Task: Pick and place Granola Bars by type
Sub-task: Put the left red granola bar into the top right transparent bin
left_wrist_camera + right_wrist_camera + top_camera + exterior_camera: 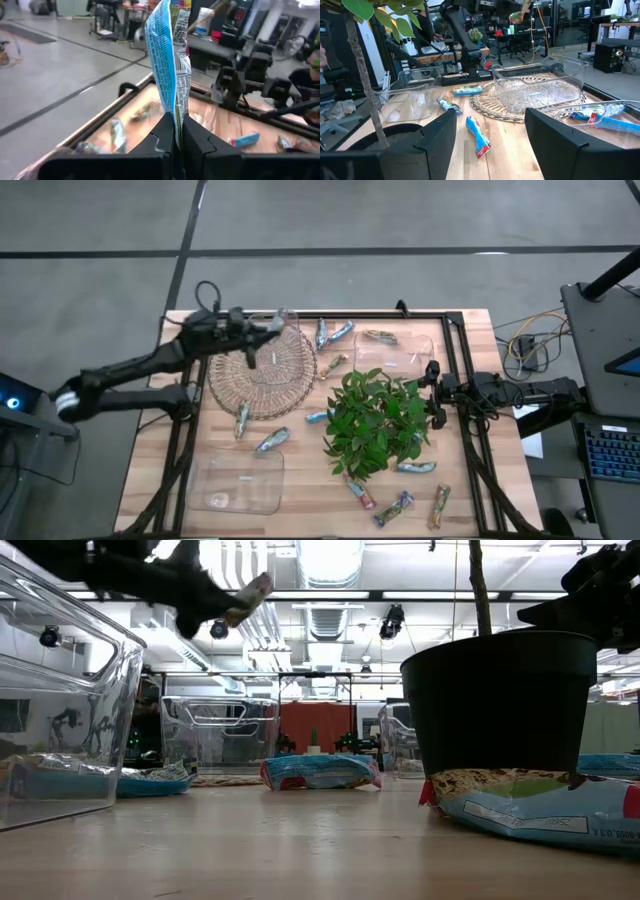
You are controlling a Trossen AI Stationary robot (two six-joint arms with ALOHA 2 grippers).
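Left gripper (174, 131) was up over the woven mat (262, 372) at the desk's (300, 490) far left, fingers clenched on a blue-wrapped granola bar (169, 55) held upright. Right gripper (433, 392) waited beside the plant (375, 420), fingers spread, holding nothing. Other bars lay scattered across the desk, one (335, 333) in the far clear tray.

Your right gripper (490, 145) hangs over the wood table (515, 150) with its fingers (437, 142) spread wide. Between them lies a blue bar (478, 134), and just beyond it a second bar (449, 105) and a third (467, 90). Farther ahead a clear dish (540, 85) sits on a woven mat (485, 106). Beside one finger a plant stem (364, 80) rises; beside the other, a container (600, 112) holds a bar.
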